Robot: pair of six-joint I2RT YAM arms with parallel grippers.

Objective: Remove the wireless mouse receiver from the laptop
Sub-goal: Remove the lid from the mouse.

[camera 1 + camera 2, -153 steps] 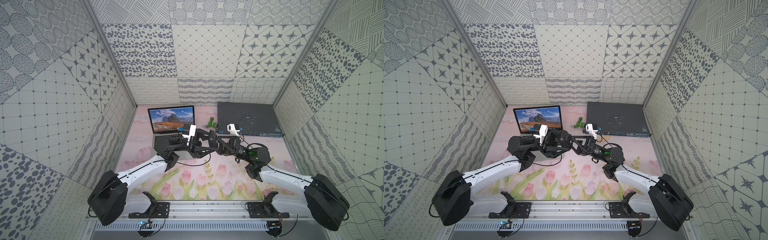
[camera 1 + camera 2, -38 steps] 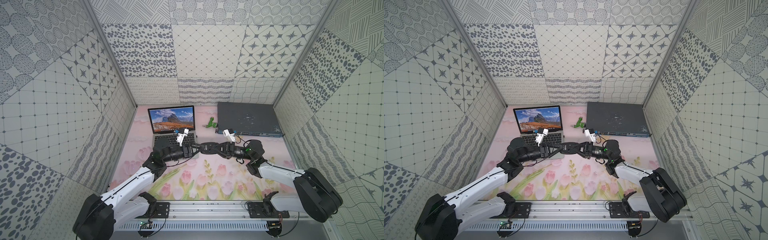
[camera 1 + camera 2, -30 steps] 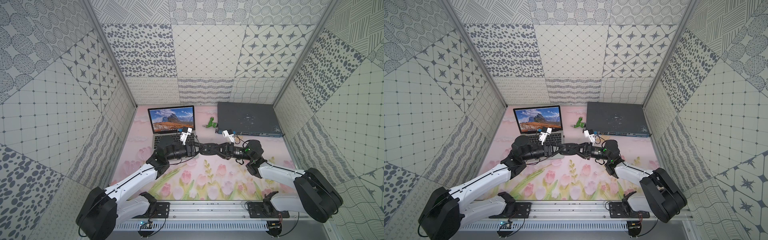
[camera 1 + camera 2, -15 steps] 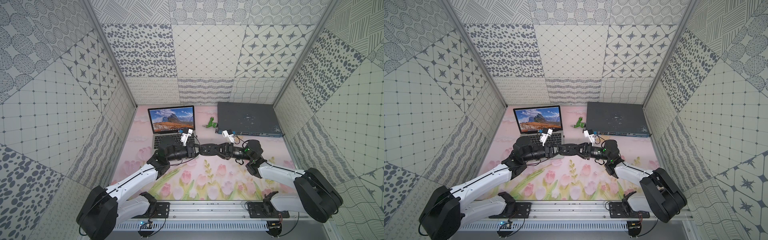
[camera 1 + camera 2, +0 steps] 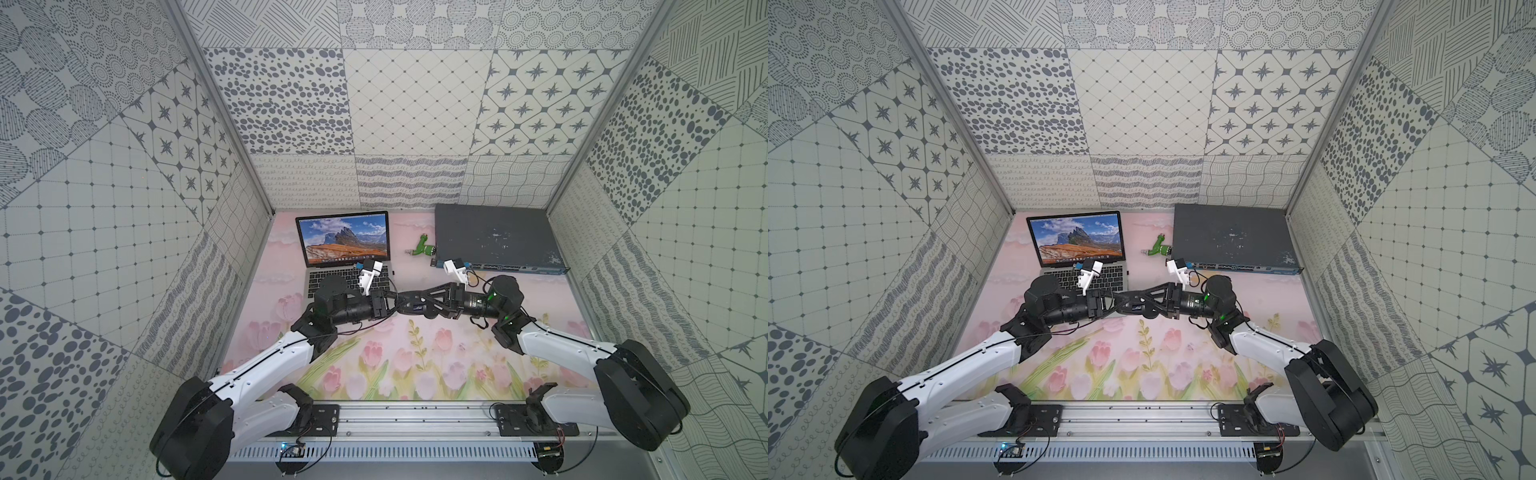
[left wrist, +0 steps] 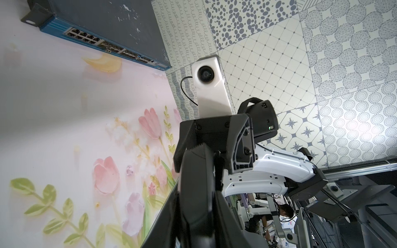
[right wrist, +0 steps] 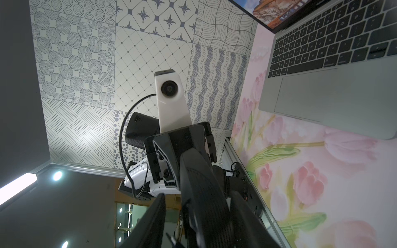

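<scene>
In both top views the laptop (image 5: 345, 245) (image 5: 1079, 245) stands open at the back left of the flowered mat (image 5: 415, 365). On its right edge, level with the upper key rows, I make out a tiny dark stub that I take for the wireless mouse receiver (image 5: 393, 273) (image 5: 1127, 272), not yet pulled. It pokes sideways out of the case, long axis pointing toward the network switch (image 5: 494, 237). My two claws meet nose to nose just off the laptop's front right corner. The left gripper (image 5: 392, 303) reaches in over that corner, and the right gripper (image 5: 405, 302) comes from the switch side, its fingers spread in a V around the black mouse that the left one holds. So the stub lies behind both tips, toward the back wall, nearer to the left one's. I judge the right arm better placed: it is on the side the stub points to and can draw it straight out along that axis.

From the left wrist I see the right wrist camera (image 6: 207, 75), the switch and the dark mouse between the left fingers. The left claw is pinching the mouse. The receiver is not in this view.

From the right wrist the laptop (image 7: 322, 96) shows its keys and trackpad, but its right edge falls outside the picture, so no stub. Light shows between the right claw's fingers (image 7: 152, 219): they are spread.
</scene>
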